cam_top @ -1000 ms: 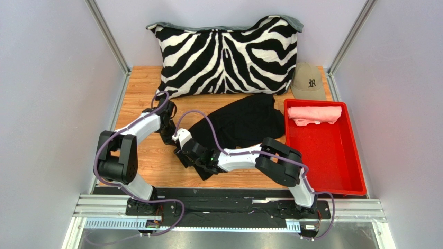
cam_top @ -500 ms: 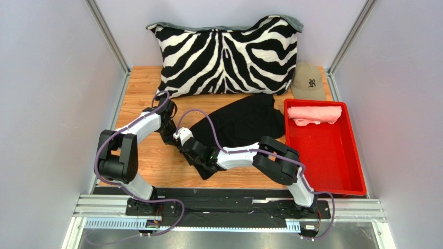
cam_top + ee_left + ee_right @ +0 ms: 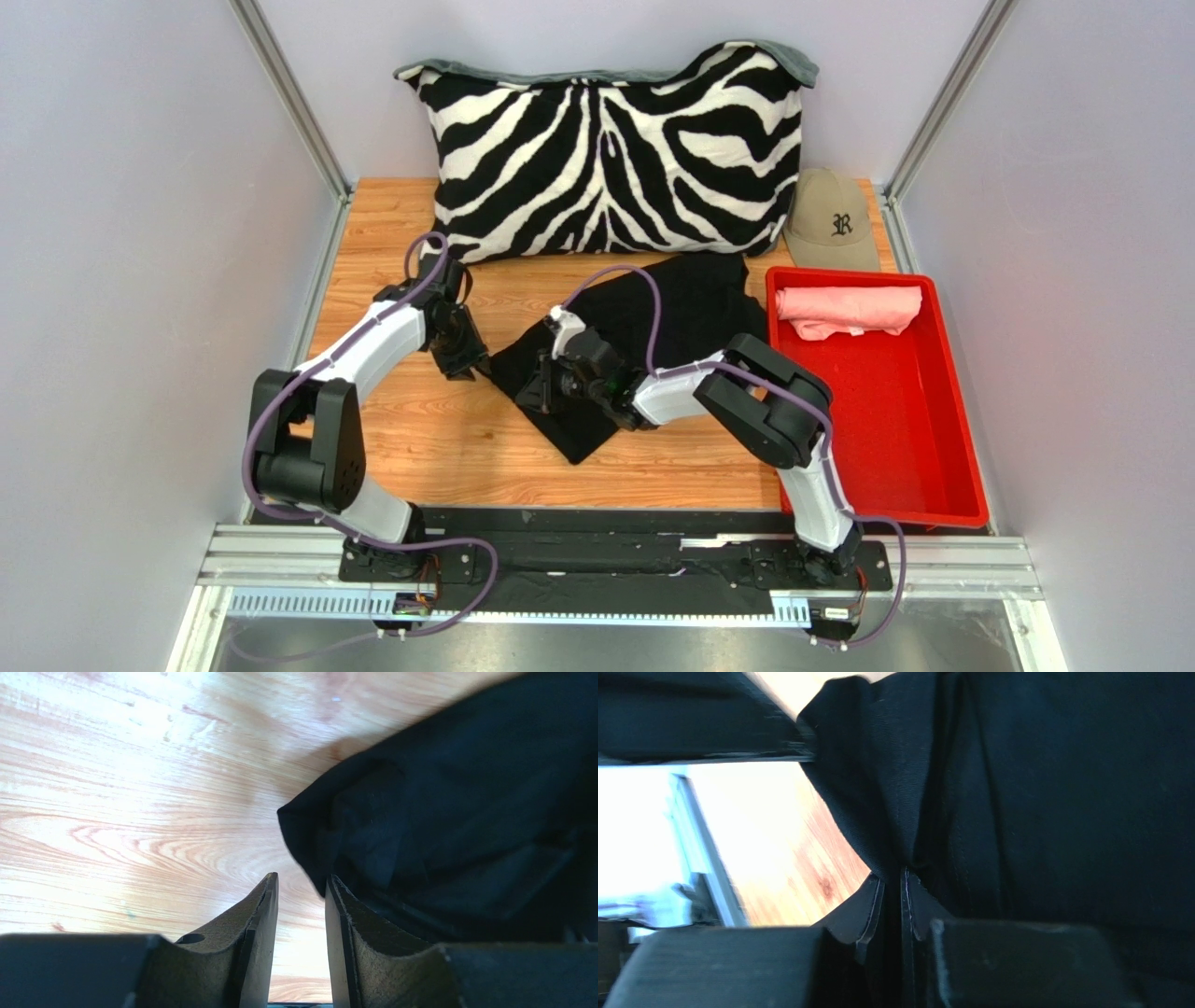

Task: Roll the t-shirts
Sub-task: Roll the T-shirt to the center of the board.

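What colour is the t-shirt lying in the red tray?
Salmon pink; the t-shirt shows best in the top external view.

- T-shirts: 2 in all, made up of 1 black t-shirt (image 3: 701, 301) and 1 salmon-pink t-shirt (image 3: 849, 308)
- Pillows: 1 zebra-striped pillow (image 3: 610, 140)
- Caps: 1 tan baseball cap (image 3: 832, 217)
- Trays: 1 red tray (image 3: 898, 448)
- Tables: 1 wooden table (image 3: 407, 434)
- Robot arms: 2, counted as 1 left arm (image 3: 372, 339) and 1 right arm (image 3: 673, 395)
- Grippers: 2, counted as 1 left gripper (image 3: 302, 882) and 1 right gripper (image 3: 892, 878)
- Fingers (image 3: 246, 931): 2 per gripper, 4 in all, each pair seen in its own wrist view
- Purple cables (image 3: 261, 420): 2, one along each arm
- Metal rails (image 3: 982, 567): 1, carrying both arm bases
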Robot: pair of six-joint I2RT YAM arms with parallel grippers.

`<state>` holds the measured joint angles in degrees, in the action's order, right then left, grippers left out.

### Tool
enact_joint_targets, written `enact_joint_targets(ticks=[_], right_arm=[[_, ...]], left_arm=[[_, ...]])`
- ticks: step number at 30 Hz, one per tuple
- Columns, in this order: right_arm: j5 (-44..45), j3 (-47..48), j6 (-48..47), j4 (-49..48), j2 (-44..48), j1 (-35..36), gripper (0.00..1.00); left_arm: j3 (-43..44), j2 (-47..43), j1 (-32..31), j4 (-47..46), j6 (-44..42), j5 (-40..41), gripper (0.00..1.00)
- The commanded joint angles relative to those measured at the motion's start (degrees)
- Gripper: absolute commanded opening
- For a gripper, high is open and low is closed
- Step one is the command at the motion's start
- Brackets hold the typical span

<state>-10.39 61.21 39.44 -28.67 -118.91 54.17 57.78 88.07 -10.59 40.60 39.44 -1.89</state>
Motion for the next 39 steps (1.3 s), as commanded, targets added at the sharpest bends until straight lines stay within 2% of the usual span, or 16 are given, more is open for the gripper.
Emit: enact_joint_targets(ticks=[1,4,9,11,14,30,33,39], right_arm=[[-6.0,-3.9,11.6,-10.1,-2.1,-2.7,0.08],[-8.2,-5.2,17.5,-16.5,-3.9,-3.7,0.08],[-8.4,-7.1,22.6,-21.3,-4.4,-4.3,0.07],[-8.0,-7.9,25.5,-23.2,-4.4,-4.6,0.07],[-7.1,-9.4,28.8,-25.7,-4.6,-5.0,0.07],[-4.5,-11.4,33.6,-28.5,-6.7,-5.4,0.07],[-4.7,-11.5,32.8,-27.5,-5.9,-5.2,0.12],[-4.2,-12.1,28.4,-21.9,-1.8,-5.0,0.29]], left_arm=[[0.6,-6.1,0.9,-3.1,-0.7,-2.4,0.39],[-1.4,-8.0,1.0,-5.3,0.1,-3.2,0.39],[-5.8,-9.5,1.0,-9.7,1.8,-6.4,0.19],[-6.9,-8.6,1.0,-11.7,2.0,-7.5,0.14],[-7.8,-7.1,1.0,-14.3,2.5,-9.0,0.11],[-7.2,2.0,0.7,-19.9,3.4,-11.4,0.11],[-5.9,3.4,0.6,-18.4,3.5,-10.0,0.11],[-1.8,6.4,-0.7,-13.1,3.2,-6.6,0.11]])
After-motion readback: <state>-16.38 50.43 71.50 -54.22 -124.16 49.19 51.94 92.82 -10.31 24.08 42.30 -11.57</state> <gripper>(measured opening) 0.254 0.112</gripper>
